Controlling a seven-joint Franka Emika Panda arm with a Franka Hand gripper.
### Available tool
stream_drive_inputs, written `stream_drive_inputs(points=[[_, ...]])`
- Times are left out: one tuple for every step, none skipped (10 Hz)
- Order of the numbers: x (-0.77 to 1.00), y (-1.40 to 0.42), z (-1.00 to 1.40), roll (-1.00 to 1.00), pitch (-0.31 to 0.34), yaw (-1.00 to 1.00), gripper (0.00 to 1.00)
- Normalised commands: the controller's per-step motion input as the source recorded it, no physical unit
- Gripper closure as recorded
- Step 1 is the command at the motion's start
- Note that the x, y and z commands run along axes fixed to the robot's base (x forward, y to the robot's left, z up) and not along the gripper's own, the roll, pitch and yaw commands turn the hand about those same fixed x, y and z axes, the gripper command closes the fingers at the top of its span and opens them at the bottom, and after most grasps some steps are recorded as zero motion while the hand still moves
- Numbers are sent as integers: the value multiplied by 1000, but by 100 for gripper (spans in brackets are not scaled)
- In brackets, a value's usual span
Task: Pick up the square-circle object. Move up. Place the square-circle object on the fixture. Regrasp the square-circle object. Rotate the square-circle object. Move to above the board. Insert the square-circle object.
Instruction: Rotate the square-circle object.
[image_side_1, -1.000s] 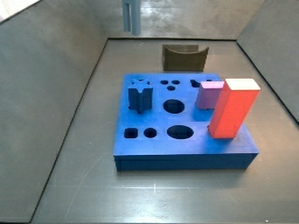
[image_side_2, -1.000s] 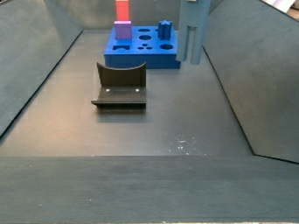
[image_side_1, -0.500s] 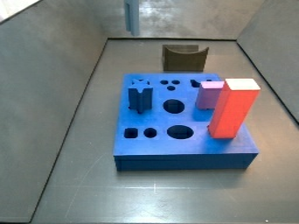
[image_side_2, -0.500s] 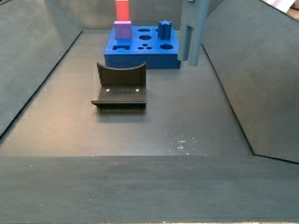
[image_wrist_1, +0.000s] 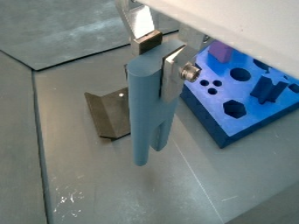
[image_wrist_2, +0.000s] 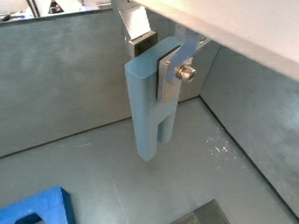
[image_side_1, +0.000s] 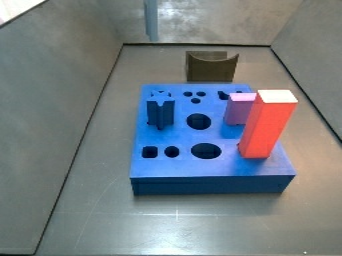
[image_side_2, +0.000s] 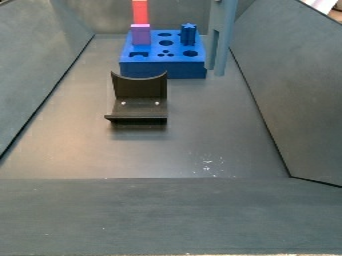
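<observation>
The square-circle object (image_wrist_1: 152, 109) is a slim, light grey-blue peg hanging upright above the floor. My gripper (image_wrist_1: 158, 59) is shut on its upper end, one silver finger on each side, as both wrist views show (image_wrist_2: 158, 57). In the side views only the peg's lower part shows (image_side_1: 150, 18) (image_side_2: 222, 35), and the gripper is cut off above. The dark fixture (image_side_2: 138, 97) stands on the floor behind the blue board (image_side_1: 207, 140) in one side view. Below the peg, a wrist view shows the fixture (image_wrist_1: 108, 114) and the board (image_wrist_1: 239, 92).
A tall red block (image_side_1: 267, 123) and a small pink block (image_side_1: 241, 107) stand on the board's right side. A dark blue piece (image_side_1: 162, 108) sits in a hole at its left. Grey walls (image_side_2: 287, 90) slope up around the floor.
</observation>
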Motion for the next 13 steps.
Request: stream_drive_inputs(points=[[0,0,0,-116,58,-1000,100],[0,2,0,-120,60,-1000,100],[2,4,2,-156,77,-1000,100],[3,6,4,-164,80,-811,100],[6,8,7,-164,78,-502,100],[7,8,8,-164,78,-383,100],[9,9,10,-164,76,-224,100],[0,0,-1000,-163,76,-155,100],[16,2,-1000,-162,50,-105,100],[28,6,-1000,-162,22,-87,100],[25,8,-1000,-165,-8,-70,100],[23,10,-1000,-167,-21,-65,100],[24,13,-1000,-169,-33,-59,100]])
